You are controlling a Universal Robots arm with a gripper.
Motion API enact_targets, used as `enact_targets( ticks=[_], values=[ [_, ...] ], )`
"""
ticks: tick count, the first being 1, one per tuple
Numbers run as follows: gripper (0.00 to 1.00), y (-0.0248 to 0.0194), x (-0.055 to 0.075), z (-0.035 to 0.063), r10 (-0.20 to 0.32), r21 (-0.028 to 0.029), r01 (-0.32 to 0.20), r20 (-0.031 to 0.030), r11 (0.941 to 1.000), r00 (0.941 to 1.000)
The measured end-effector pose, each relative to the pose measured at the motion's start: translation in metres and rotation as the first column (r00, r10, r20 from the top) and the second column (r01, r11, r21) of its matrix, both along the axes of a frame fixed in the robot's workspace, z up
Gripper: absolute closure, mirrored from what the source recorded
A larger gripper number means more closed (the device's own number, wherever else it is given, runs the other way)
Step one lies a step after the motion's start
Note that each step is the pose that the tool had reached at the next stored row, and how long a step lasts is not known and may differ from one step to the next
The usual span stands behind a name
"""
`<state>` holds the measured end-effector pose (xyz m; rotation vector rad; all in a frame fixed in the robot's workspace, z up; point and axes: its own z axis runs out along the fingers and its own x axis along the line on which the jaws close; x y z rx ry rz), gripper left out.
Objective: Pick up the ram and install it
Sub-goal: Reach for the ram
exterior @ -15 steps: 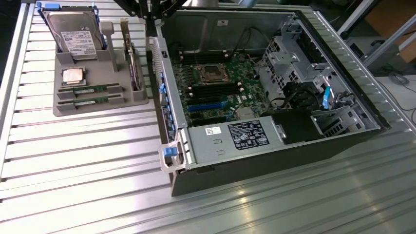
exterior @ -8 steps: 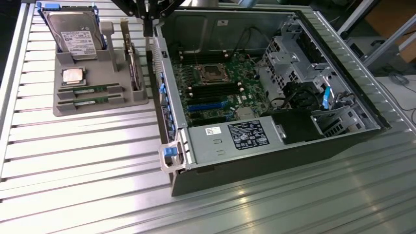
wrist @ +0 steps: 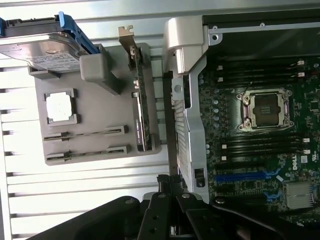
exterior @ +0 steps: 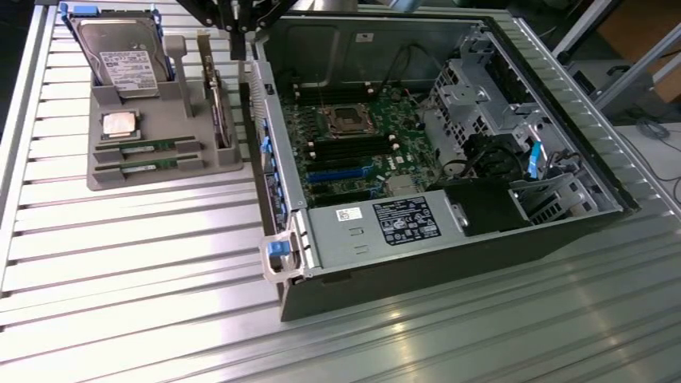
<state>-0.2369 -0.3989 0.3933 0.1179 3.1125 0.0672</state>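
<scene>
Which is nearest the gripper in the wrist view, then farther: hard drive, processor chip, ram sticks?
1. Ram sticks, in the tray's slots, nearest the gripper.
2. Processor chip, in its square recess.
3. Hard drive, upright at the tray's far end.

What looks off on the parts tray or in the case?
Nothing stands out. Both ram sticks sit straight in their slots in the tray. The processor chip sits in its pocket, and the hard drive and expansion card stand in their holders.

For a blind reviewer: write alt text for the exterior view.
Two thin green ram sticks lie in a grey plastic tray beside an open black computer case; the black end effector hangs above, between tray and case.
</scene>
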Motion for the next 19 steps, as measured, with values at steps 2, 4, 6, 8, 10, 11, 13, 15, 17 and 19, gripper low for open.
enact_targets(
  ticks=[2, 4, 6, 8, 10, 11, 13, 15, 17, 19],
  values=[
    [0.9, 0.0, -0.0015, 0.0, 0.0, 0.0, 0.0, 0.0, 1.0, 1.0],
    [0.9, 0.0, -0.0026, 0.0, 0.0, 0.0, 0.0, 0.0, 1.0, 1.0],
    [0.9, 0.0, -0.0033, 0.0, 0.0, 0.0, 0.0, 0.0, 1.0, 1.0],
    [0.9, 0.0, -0.0038, 0.0, 0.0, 0.0, 0.0, 0.0, 1.0, 1.0],
    [0.9, 0.0, -0.0046, 0.0, 0.0, 0.0, 0.0, 0.0, 1.0, 1.0],
    [0.9, 0.0, -0.0051, 0.0, 0.0, 0.0, 0.0, 0.0, 1.0, 1.0],
    [0.9, 0.0, -0.0056, 0.0, 0.0, 0.0, 0.0, 0.0001, 1.0, 1.0],
    [0.9, 0.0, -0.0064, 0.0, 0.0, 0.0, 0.0, 0.0, 1.0, 1.0],
    [0.9, 0.0, -0.0069, 0.0, 0.0, 0.0, 0.0, 0.0, 1.0, 1.0],
    [0.9, 0.0, -0.0078, 0.0, 0.0, -0.0001, 0.0, 0.0, 1.0, 1.0]
  ],
)
